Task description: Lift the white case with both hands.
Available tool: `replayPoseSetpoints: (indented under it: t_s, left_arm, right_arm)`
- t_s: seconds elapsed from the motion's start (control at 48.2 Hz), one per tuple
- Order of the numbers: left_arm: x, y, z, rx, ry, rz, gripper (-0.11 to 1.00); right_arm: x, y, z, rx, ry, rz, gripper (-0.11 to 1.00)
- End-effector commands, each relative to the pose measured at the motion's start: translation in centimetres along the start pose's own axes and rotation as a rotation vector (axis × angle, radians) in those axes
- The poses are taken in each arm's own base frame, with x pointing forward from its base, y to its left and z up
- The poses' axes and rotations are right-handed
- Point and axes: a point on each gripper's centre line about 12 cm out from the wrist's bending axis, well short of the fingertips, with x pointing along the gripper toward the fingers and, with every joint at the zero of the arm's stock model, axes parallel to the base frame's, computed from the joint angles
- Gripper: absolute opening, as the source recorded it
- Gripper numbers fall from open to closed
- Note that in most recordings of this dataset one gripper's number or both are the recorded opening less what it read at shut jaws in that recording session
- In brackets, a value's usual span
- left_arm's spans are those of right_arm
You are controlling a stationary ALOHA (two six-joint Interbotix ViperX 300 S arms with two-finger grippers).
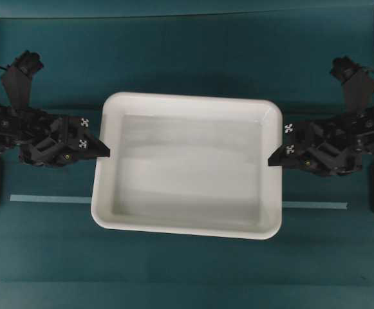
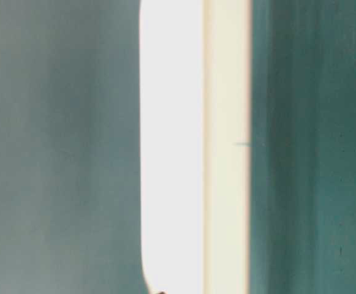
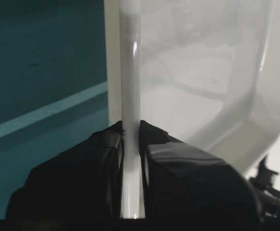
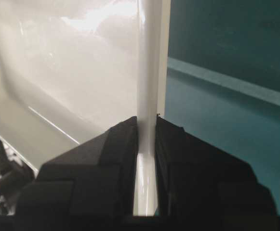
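Claws [image 3: 131, 137] [image 4: 147, 122] clamping white case [image 1: 187, 164] rim, teal table [image 1: 187, 51]

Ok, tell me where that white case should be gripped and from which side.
Grip the white case by the rolled rim of its two short ends, one gripper coming in from each side. It is wide and shallow, so opposite holds should keep it level. That is how it is held now: the left gripper and right gripper each pinch the thin rim between their jaws.

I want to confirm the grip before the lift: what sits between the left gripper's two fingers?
The white case's rolled rim, and nothing else: in the left wrist view the left gripper is shut on it, one finger each side.
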Motion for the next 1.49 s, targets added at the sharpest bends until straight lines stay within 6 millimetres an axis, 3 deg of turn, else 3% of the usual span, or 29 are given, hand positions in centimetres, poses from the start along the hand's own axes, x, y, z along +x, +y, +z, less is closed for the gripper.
replayPoseSetpoints:
  t_s: [0.0, 0.498, 0.934, 1.473]
  left_arm:
    - [0.9, 0.5, 0.2, -0.001, -0.004, 0.03, 0.07]
    - [4.4, 3.9, -0.3, -0.002, 0.015, 0.162, 0.07]
    - [4.4, 8.1, -0.9, -0.04, 0.025, 0.273, 0.06]
    - [5.8, 10.7, -1.3, -0.036, 0.04, 0.372, 0.06]
  right_arm:
    - [1.1, -0.6, 0.0, -0.009, 0.001, -0.031, 0.1]
    - [3.3, -4.0, 0.6, -0.027, -0.016, -0.119, 0.1]
    - [5.5, -5.5, 0.8, -0.041, -0.026, -0.167, 0.1]
    - [7.3, -7.5, 0.6, -0.046, -0.017, -0.248, 0.1]
